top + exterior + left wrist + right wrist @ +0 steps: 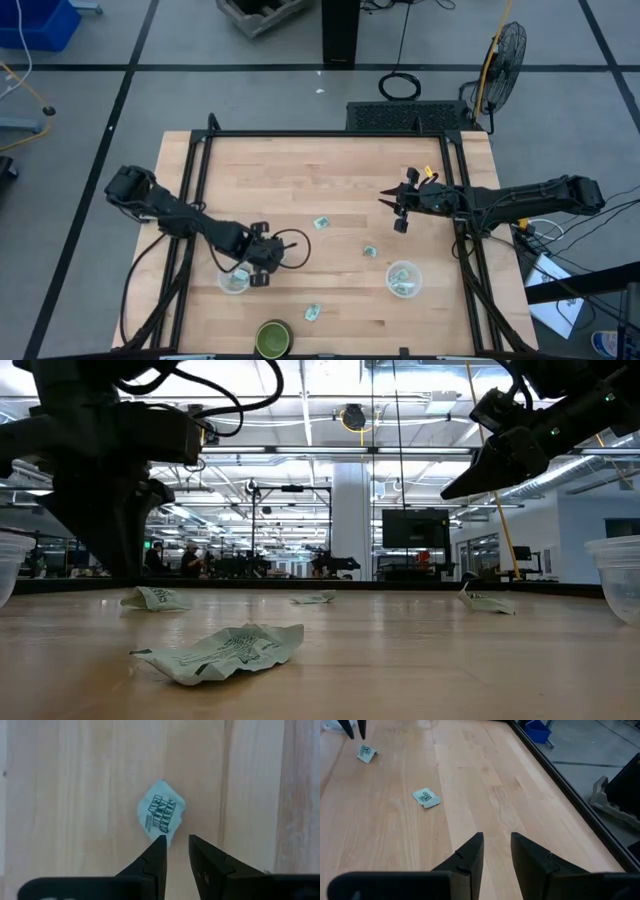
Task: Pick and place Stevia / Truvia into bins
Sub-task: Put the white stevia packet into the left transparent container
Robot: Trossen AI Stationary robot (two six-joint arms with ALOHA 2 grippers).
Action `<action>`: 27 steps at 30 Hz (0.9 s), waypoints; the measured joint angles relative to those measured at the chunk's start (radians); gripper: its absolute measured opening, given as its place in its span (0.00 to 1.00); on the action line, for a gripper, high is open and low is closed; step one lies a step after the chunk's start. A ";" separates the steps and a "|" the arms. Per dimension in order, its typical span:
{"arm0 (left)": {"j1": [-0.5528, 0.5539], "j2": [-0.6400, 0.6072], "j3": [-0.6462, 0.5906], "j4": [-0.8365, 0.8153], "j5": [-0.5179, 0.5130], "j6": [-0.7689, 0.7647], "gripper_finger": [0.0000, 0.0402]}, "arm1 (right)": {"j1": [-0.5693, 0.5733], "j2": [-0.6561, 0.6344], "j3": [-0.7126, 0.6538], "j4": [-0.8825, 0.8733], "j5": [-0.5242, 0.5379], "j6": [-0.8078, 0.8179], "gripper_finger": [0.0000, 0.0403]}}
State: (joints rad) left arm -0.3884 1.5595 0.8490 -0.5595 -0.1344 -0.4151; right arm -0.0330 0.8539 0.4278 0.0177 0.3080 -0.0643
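Pale-green Stevia packet lying flat just beyond narrowly parted left gripper, beside left bin; right gripper likewise narrowly parted, hovering far right.

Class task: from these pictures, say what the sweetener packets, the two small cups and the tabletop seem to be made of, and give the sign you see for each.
Sweetener packets: likely thin matte paper, pale green with dark print, creased and crumpled.
Left cup and right cup: probably thin clear plastic, translucent whitish; the table shows through.
Tabletop: light wood in joined strips, with visible grain and a smooth, faintly sheened finish.
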 joint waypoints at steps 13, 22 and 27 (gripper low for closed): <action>-0.002 0.081 0.000 0.023 -0.077 0.046 0.22 | 0.000 0.000 0.000 0.000 0.000 -0.002 0.23; 0.026 0.091 0.001 0.034 -0.165 0.047 0.22 | 0.000 0.000 0.000 0.000 0.000 -0.003 0.23; 0.051 0.091 0.001 0.031 -0.158 0.095 0.10 | 0.000 0.000 0.000 0.000 0.000 -0.003 0.23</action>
State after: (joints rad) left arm -0.3375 1.6501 0.8497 -0.5289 -0.2924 -0.3203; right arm -0.0330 0.8536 0.4278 0.0177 0.3080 -0.0677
